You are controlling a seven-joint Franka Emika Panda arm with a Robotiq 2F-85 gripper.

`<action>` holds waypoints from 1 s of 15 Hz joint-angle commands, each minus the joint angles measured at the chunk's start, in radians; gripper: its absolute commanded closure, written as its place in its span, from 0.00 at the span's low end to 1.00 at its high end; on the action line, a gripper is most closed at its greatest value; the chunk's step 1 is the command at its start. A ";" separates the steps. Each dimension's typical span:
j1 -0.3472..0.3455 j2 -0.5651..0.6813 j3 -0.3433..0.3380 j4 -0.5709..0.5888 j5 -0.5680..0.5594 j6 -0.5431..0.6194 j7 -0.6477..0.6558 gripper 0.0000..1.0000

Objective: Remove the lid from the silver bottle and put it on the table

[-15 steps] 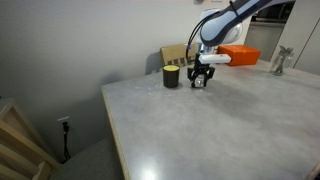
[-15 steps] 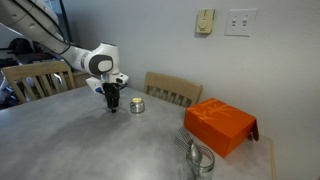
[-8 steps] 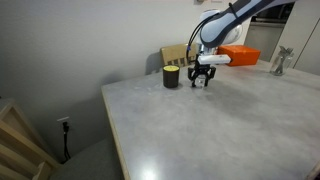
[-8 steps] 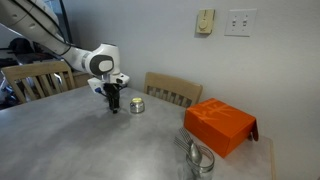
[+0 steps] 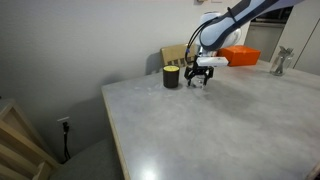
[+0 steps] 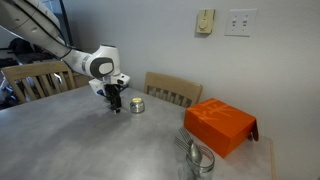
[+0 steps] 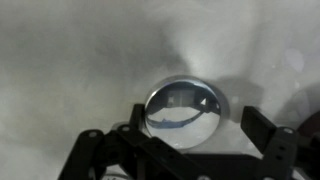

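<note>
In the wrist view a round, mirror-like silver lid [image 7: 185, 110] lies flat on the pale grey table [image 7: 70, 50]. My gripper [image 7: 200, 122] is open just above it, with one black finger on each side and neither touching it. In both exterior views the gripper [image 5: 203, 79] [image 6: 113, 103] points down at the far part of the table [image 5: 200, 130]. The small silver bottle [image 6: 137, 105] stands just beside the gripper. The black cup [image 5: 171, 76] with its yellowish top stands on the other side.
An orange box [image 5: 240, 55] [image 6: 220, 125] lies on the table beyond the arm. A glass jar with utensils [image 6: 200, 158] stands near the table edge. Wooden chairs [image 6: 172, 90] [image 5: 20, 140] stand around the table, and a wall is close behind it.
The jaws have gone from partly open to wide open, letting go of the lid, which now rests on the table. The arm has barely moved.
</note>
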 commanded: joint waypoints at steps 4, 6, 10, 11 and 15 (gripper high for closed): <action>-0.014 -0.296 -0.074 -0.228 -0.104 -0.145 -0.078 0.00; -0.040 -0.393 -0.068 -0.283 -0.132 -0.164 -0.141 0.00; -0.114 -0.600 -0.026 -0.397 -0.112 -0.123 -0.319 0.00; -0.089 -0.474 -0.039 -0.274 -0.132 -0.152 -0.238 0.00; -0.118 -0.591 -0.023 -0.355 -0.128 -0.152 -0.292 0.00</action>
